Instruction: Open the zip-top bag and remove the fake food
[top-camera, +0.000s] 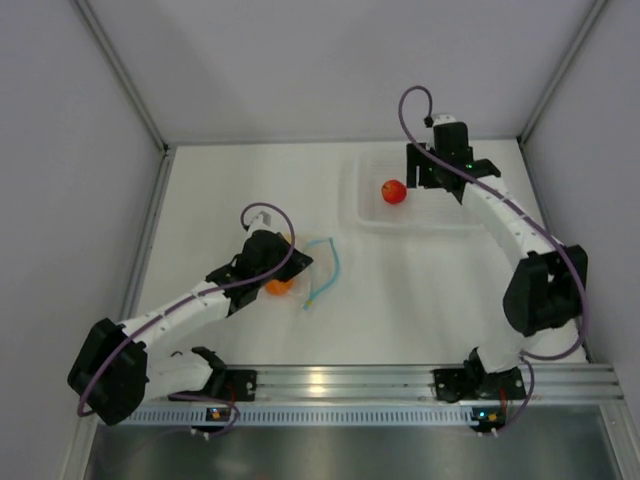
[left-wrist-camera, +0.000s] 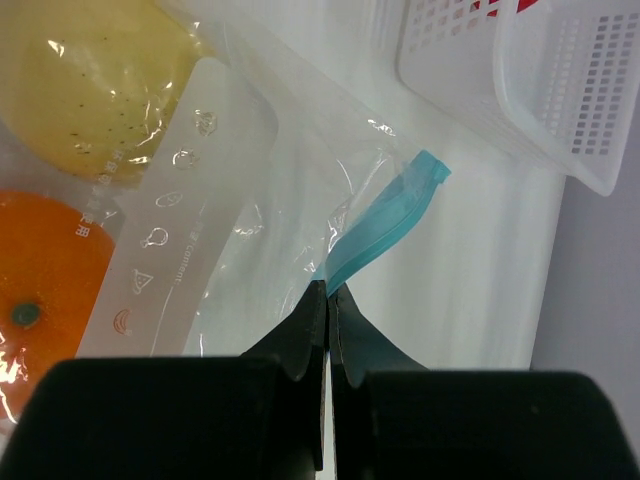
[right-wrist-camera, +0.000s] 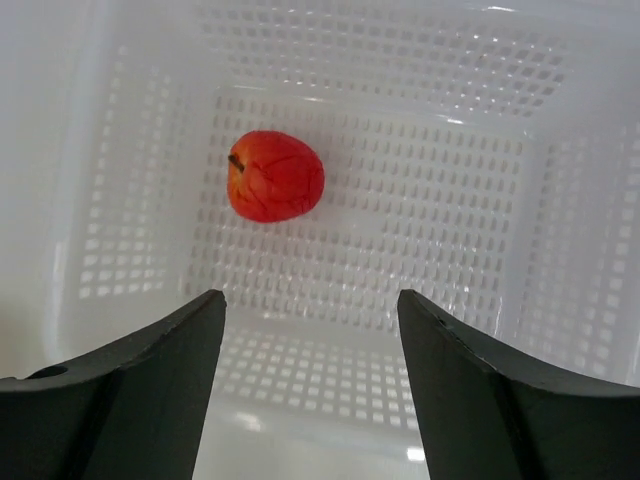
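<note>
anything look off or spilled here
Nothing spilled or broken. The red fruit sits alone in the perforated tray; orange fruit and yellow fruit are inside the zip-top bag, pinched by the left end effector.

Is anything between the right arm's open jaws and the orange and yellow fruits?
Yes. The orange fruit and yellow fruit lie inside the zip-top bag, its clear plastic over them. The left gripper, pinching the bag's edge, hangs above them too.
</note>
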